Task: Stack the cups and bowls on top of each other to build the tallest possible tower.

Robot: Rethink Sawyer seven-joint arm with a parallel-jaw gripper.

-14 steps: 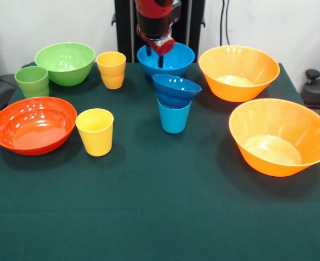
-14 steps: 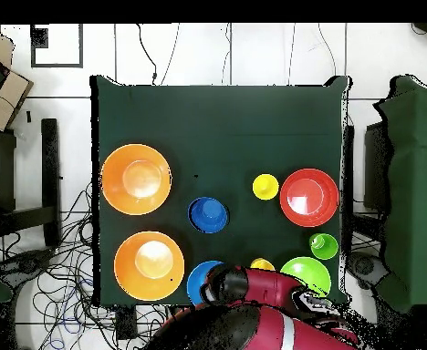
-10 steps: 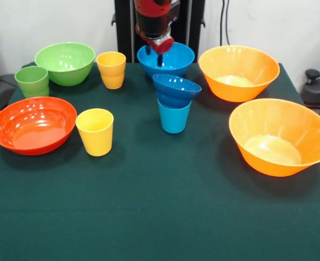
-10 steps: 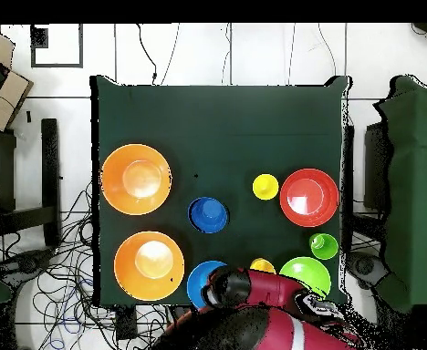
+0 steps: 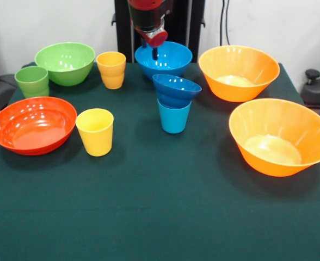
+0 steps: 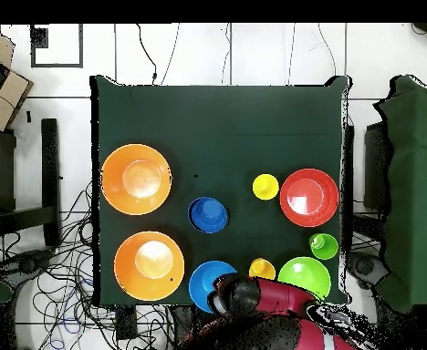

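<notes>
A small dark blue bowl (image 5: pixel 176 88) sits tilted on a light blue cup (image 5: pixel 174 117) at mid-table, a short tower, seen from above as the dark blue bowl (image 6: pixel 208 214). Behind it stands the medium light blue bowl (image 5: pixel 164 58) (image 6: pixel 208 281). My gripper (image 5: pixel 153 49) hangs above that bowl's left rim, holding nothing. A wide red-orange bowl (image 5: pixel 34 124) and one yellow cup (image 5: pixel 95 131) are at front left. The green bowl (image 5: pixel 65 62), green cup (image 5: pixel 32 81) and second yellow cup (image 5: pixel 111 69) stand at back left. Two large orange bowls (image 5: pixel 238 72) (image 5: pixel 280 136) stand on the right.
The dark green cloth (image 5: pixel 160 217) covers the table, and its near half holds nothing. In the overhead view my red arm (image 6: pixel 272 305) overhangs the table edge beside the light blue bowl. Cables lie on the floor around the table.
My gripper has drawn back toward the base, shifting slightly left in the front view. More of the light blue bowl shows in the overhead view. That bowl has shifted slightly left in the front view; no other cup or bowl has moved.
</notes>
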